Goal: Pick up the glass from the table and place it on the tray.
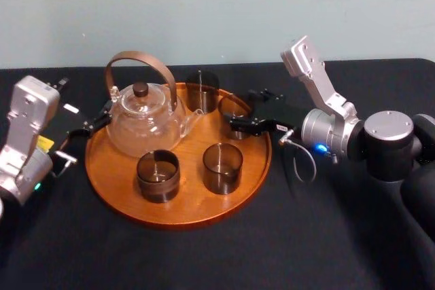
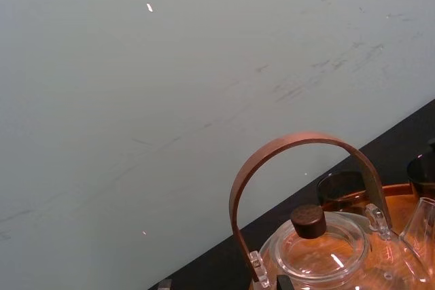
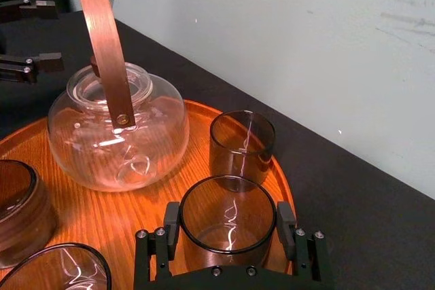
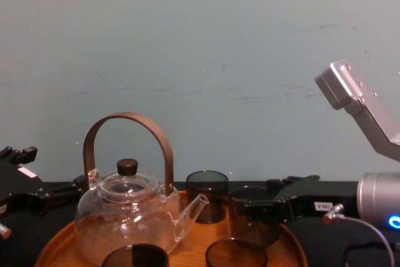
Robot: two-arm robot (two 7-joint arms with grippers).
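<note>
- Black cloth covered the worktop (image 1: 306, 236), and the round wooden tray (image 1: 197, 202) lay on it left of the middle, nearer the far edge.
- The glass (image 1: 234, 110) was held upright a little above the tray, just inside its right rim and toward the far side.
- The right hand (image 1: 250, 109) reached in from the worktop's right side, low over the tray rim. Its fingers (image 3: 171, 221) were one on each side of the glass and lay against its wall, pinching it.
- A clear teapot (image 1: 144, 120) with a brown hoop handle stood on the tray's left half.
- Another smoky glass (image 1: 202, 89) stood at the tray's far rim, just beside the held one, and two more glasses (image 1: 158, 175) stood side by side near the near rim.
- The left hand (image 1: 90, 129) hung at the tray's left rim beside the teapot, fingers spread and holding nothing.
</note>
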